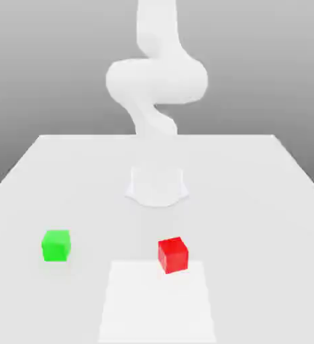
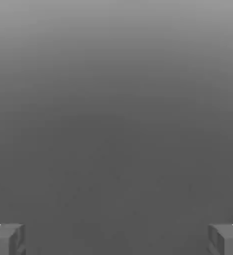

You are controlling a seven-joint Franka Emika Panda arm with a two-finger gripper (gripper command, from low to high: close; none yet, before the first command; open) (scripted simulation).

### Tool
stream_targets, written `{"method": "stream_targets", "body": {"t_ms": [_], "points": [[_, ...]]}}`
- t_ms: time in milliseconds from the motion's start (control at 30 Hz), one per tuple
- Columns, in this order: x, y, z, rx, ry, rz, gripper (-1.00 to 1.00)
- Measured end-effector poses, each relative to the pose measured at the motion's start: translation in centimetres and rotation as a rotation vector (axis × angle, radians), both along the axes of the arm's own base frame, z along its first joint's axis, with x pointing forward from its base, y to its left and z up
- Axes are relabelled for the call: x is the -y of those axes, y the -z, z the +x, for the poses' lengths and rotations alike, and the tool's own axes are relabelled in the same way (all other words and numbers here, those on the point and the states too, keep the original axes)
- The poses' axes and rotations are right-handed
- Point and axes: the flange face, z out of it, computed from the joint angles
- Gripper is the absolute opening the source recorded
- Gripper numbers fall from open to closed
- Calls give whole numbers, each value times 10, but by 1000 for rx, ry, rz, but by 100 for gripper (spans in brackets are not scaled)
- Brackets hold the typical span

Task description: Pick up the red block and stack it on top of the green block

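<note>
Both blocks sitting loose on the table, gripper (image 2: 116, 239) spread wide with nothing in it.

Exterior view: red block (image 1: 173, 254) is resting on the white table (image 1: 253, 201) at the back edge of the pale patch, slightly toward the exterior view's right; green block (image 1: 56, 245) is sitting well apart from it toward the exterior view's left. White arm (image 1: 156, 80) is rising behind them. Hand view: fingertips (image 2: 6, 239) are showing at opposite edges, far apart, facing plain grey background, neither block between them.

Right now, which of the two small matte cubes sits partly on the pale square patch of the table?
The small bright red cube; the green cube sits apart on bare table.
</note>
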Motion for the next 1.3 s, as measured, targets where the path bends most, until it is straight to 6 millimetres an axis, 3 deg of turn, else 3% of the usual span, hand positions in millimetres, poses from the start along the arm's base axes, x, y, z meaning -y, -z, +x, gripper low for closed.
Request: {"method": "stream_targets", "body": {"t_ms": [133, 300, 433, 567, 633, 833, 867, 1100, 1300], "points": [[-4, 99, 31, -146, -52, -18, 0], [-15, 225, 36, -329, -127, -50, 0], [-25, 326, 10, -488, -199, -82, 0], [-33, 429, -40, -662, -283, -117, 0], [-35, 462, -52, -701, -304, -124, 0], [-35, 513, -59, -715, -309, -128, 0], [-35, 517, -60, -715, -309, -129, -100], [-35, 516, -60, -716, -309, -129, -100], [-35, 475, -57, -715, -311, -126, -100]]}}
